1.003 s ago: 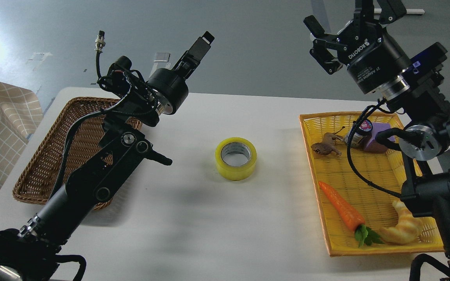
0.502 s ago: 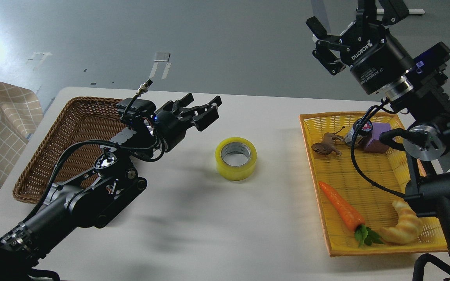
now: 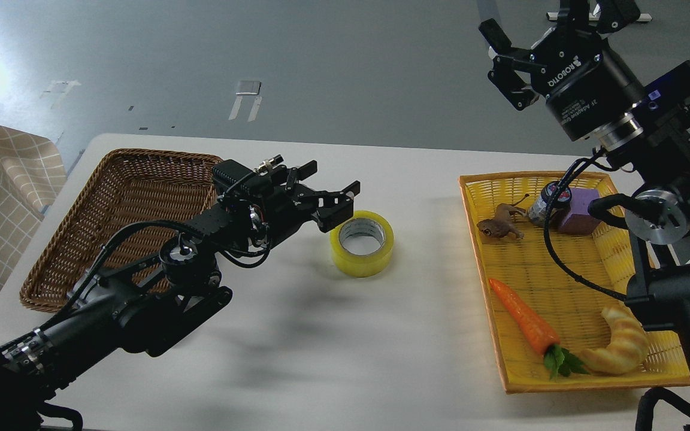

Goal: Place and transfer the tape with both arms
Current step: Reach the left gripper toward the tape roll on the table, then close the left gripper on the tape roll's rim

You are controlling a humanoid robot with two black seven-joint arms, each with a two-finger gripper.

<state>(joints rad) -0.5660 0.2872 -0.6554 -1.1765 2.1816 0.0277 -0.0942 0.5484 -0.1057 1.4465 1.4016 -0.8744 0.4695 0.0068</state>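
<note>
The yellow tape roll (image 3: 362, 243) lies flat on the white table (image 3: 345, 335) near its middle, with its grey-white core facing up. My left gripper (image 3: 328, 191) is open and empty, with its fingertips still well above the roll, not touching it as far as I can tell. My right gripper (image 3: 551, 21) is raised high at the upper right, above the yellow tray, open and empty.
A brown wicker basket (image 3: 111, 221) stands at the left behind my left arm. A yellow tray (image 3: 566, 263) at the right holds a carrot (image 3: 524, 323), a croissant (image 3: 620, 347), a toy animal (image 3: 498, 224), a small jar (image 3: 545, 200) and a purple block (image 3: 578, 209).
My left arm swung down from a raised pose and reached right, bringing its open gripper closer to the tape. My right gripper drifted slightly right. The tape has not moved.
</note>
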